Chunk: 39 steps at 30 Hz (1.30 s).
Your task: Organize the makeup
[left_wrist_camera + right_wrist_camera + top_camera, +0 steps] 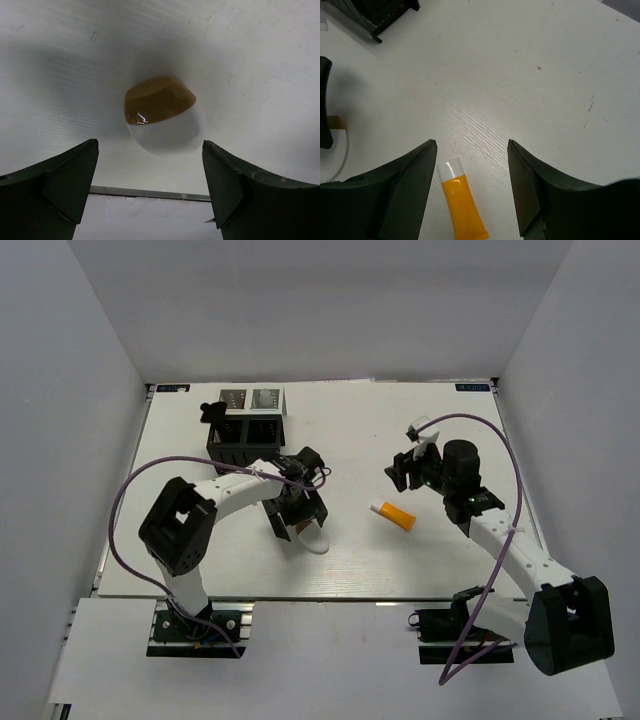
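A white egg-shaped sponge (313, 543) with a tan tip lies on the white table. My left gripper (299, 521) hovers right over it, open. In the left wrist view the sponge (161, 117) sits just beyond the gripper (150, 144), between the spread fingers, with nothing held. An orange tube (393, 513) with a white cap lies mid-table. My right gripper (405, 471) is above and behind it, open. In the right wrist view the tube (460, 202) lies beside the left finger, cap pointing away, under the empty gripper (472, 142).
The black perforated compartment box (247, 428) stands at the back left, just behind my left arm, with some items in its rear cells. Its corner (382, 14) shows in the right wrist view. The table's near edge (150, 192) runs under my left fingers.
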{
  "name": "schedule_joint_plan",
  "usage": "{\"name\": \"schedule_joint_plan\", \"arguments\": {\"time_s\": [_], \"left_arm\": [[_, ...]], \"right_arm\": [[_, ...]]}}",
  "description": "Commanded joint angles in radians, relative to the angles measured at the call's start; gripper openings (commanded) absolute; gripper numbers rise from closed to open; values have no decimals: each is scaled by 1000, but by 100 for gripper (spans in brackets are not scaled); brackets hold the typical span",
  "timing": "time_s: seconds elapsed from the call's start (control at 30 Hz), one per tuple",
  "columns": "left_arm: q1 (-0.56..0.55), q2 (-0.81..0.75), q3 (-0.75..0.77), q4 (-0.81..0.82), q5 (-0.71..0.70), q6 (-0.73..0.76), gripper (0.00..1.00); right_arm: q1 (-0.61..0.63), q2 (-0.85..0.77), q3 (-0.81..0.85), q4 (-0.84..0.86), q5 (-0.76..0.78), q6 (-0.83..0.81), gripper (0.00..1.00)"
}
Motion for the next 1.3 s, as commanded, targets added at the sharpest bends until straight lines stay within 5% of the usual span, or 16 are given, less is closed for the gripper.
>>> {"name": "schedule_joint_plan", "arguments": {"time_s": [0.0, 0.43, 0.7, 0.9, 1.0, 1.27], "left_arm": [[-23, 46, 65, -35, -30, -32, 95], [-34, 151, 64, 22, 4, -31, 87], [-34, 126, 108, 48, -48, -8, 42], [-25, 14, 206, 155, -114, 225, 8], [-6, -81, 229, 231, -225, 348, 0], [93, -93, 395, 240, -662, 569, 0]], "right_arm": [[-23, -41, -28, 34, -33, 19, 65], [-71, -53, -54, 49, -81, 35, 65], [-94, -49, -59, 48, -109, 48, 64], [-109, -41, -55, 40, -121, 42, 64], [-115, -40, -58, 40, -129, 41, 63], [-117, -35, -54, 42, -145, 33, 62]]}}
